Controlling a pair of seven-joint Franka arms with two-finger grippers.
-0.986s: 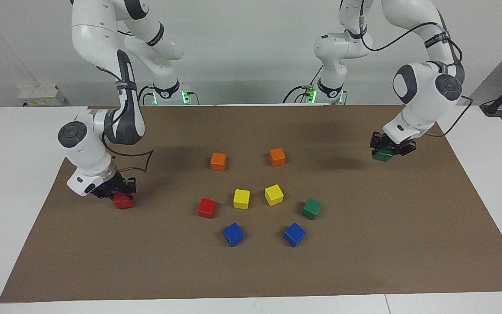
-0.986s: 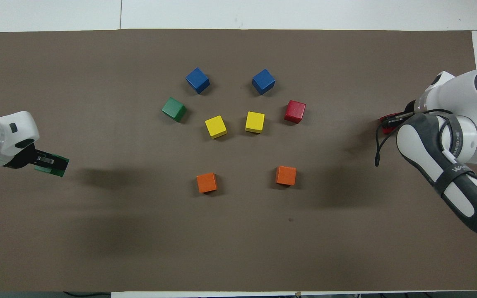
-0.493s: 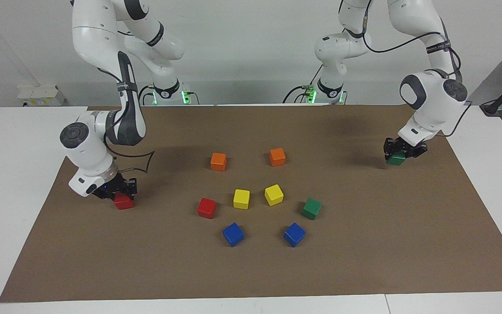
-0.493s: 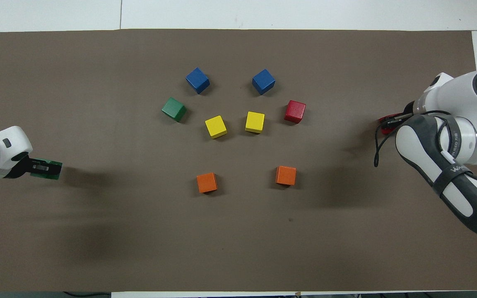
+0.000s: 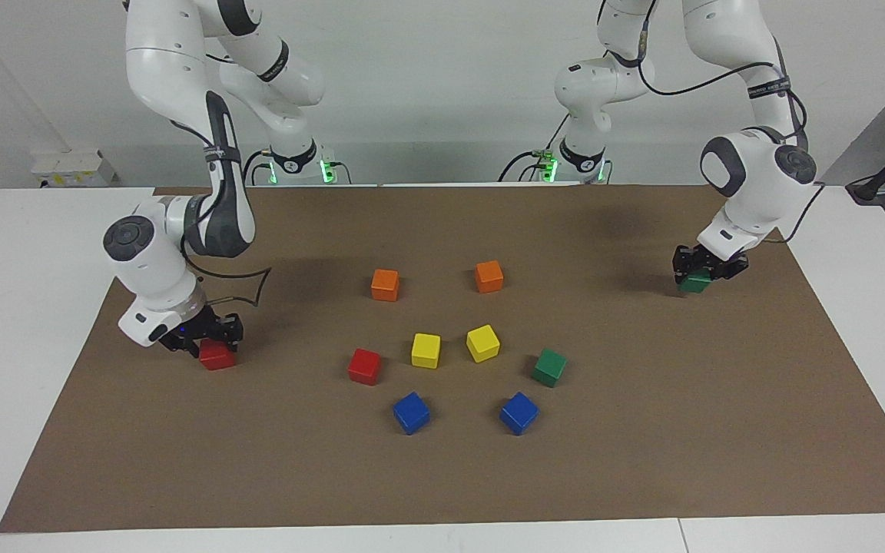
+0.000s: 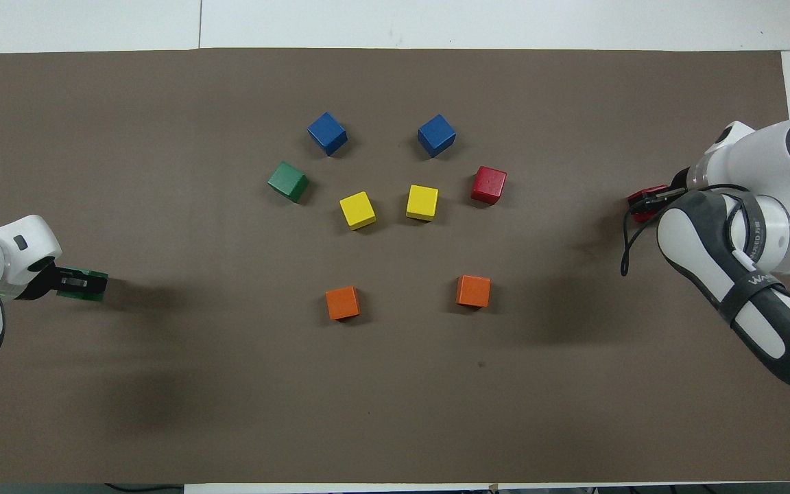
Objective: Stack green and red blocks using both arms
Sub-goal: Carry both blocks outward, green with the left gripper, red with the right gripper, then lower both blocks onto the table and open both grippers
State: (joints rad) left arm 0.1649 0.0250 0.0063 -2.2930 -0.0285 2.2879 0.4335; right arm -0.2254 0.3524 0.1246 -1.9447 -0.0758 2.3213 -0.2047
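Green block [image 5: 694,283] lowered to the mat, clamped in left tool [image 5: 700,270].

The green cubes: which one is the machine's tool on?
The green cube at the left arm's end of the mat, under the left tool. The other green cube sits untouched beside the blue cube.

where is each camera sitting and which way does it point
Facing view: high across the table, looking back at the robots; both whole arms show, bases at the top, the right gripper at a red cube, the left gripper on a green cube.
Overhead view: high above the robots' end, looking steeply down and forward; only forearms and grippers show at the side edges.
Shared: the brown mat, the two orange cubes nearest the robots, half a turn apart.
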